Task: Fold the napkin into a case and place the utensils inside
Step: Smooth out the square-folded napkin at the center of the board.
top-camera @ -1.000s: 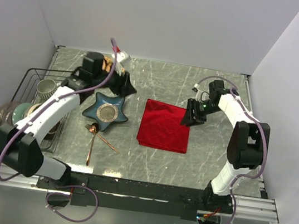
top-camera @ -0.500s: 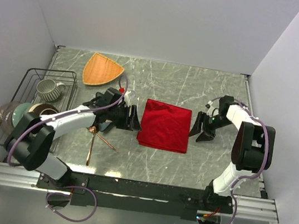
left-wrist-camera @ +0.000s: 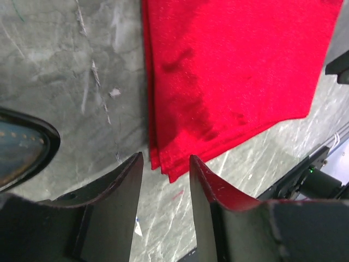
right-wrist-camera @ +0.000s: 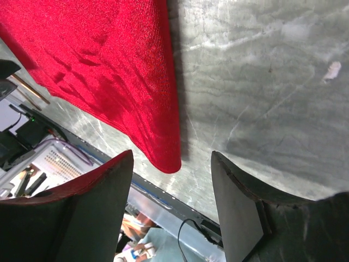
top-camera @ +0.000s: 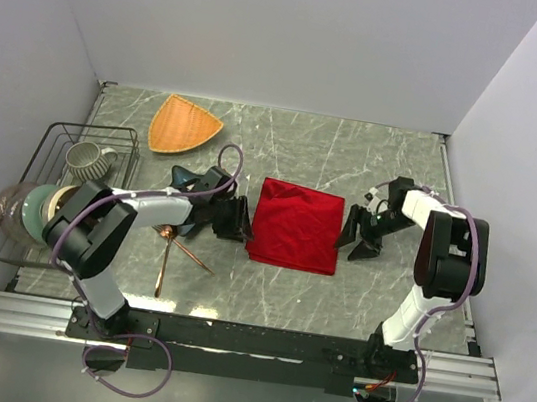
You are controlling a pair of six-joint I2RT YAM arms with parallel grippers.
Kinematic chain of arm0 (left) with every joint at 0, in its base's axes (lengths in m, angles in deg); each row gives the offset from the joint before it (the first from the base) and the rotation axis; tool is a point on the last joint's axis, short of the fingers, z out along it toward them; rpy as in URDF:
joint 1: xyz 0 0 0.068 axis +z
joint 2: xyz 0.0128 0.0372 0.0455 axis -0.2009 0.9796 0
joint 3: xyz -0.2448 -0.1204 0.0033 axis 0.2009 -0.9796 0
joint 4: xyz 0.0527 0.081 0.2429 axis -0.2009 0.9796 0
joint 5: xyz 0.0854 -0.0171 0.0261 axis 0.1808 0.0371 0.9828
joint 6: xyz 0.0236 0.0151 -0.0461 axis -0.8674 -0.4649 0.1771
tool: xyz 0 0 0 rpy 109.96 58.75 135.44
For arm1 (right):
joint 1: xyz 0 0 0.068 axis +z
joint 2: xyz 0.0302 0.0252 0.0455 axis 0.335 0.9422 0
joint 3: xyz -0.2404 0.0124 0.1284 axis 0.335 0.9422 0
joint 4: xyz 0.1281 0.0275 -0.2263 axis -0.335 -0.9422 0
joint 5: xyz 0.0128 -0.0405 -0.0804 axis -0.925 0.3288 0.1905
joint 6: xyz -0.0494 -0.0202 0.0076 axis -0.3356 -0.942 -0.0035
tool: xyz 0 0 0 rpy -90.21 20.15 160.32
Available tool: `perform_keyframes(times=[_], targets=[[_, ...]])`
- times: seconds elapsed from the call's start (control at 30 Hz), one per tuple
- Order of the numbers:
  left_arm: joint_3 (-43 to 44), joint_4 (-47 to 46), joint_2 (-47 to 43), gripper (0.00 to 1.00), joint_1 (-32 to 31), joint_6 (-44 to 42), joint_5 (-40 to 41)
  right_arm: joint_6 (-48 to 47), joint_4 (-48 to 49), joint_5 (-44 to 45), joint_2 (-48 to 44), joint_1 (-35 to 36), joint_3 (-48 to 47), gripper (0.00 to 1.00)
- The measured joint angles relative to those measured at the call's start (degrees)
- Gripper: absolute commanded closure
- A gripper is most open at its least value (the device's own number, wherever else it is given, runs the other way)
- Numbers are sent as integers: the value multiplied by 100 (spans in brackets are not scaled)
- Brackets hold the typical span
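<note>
The red napkin (top-camera: 295, 225) lies folded flat in a rough square at mid-table, its layered edges showing in the left wrist view (left-wrist-camera: 229, 71). My left gripper (top-camera: 237, 219) is low at its left edge, open (left-wrist-camera: 163, 164), with the napkin's near-left corner just beyond the fingertips. My right gripper (top-camera: 354, 236) stands open at the right edge, and the napkin's (right-wrist-camera: 109, 65) rounded near-right corner sits in the gap between its tips (right-wrist-camera: 172, 158). The copper utensils (top-camera: 165, 254) lie on the table left of the napkin, partly under the left arm.
A blue star-shaped dish (top-camera: 181, 175) is mostly hidden under the left arm; its rim (left-wrist-camera: 32, 144) shows in the left wrist view. An orange triangular plate (top-camera: 185, 125) lies at the back left. A wire rack (top-camera: 55, 144) with a mug and bowls stands at the left edge.
My left arm came down to the napkin's left edge, uncovering the orange plate. My right gripper came off the napkin's far-right corner, moved down its right edge and opened wider.
</note>
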State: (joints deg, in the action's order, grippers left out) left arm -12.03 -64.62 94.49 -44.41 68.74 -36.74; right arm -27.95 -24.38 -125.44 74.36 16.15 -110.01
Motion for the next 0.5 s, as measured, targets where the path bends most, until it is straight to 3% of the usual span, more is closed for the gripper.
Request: perform_keyframes(times=[0.5], targets=[[59,-37,282,69,-7,181,87,20,66,-256,216,0,17,33]])
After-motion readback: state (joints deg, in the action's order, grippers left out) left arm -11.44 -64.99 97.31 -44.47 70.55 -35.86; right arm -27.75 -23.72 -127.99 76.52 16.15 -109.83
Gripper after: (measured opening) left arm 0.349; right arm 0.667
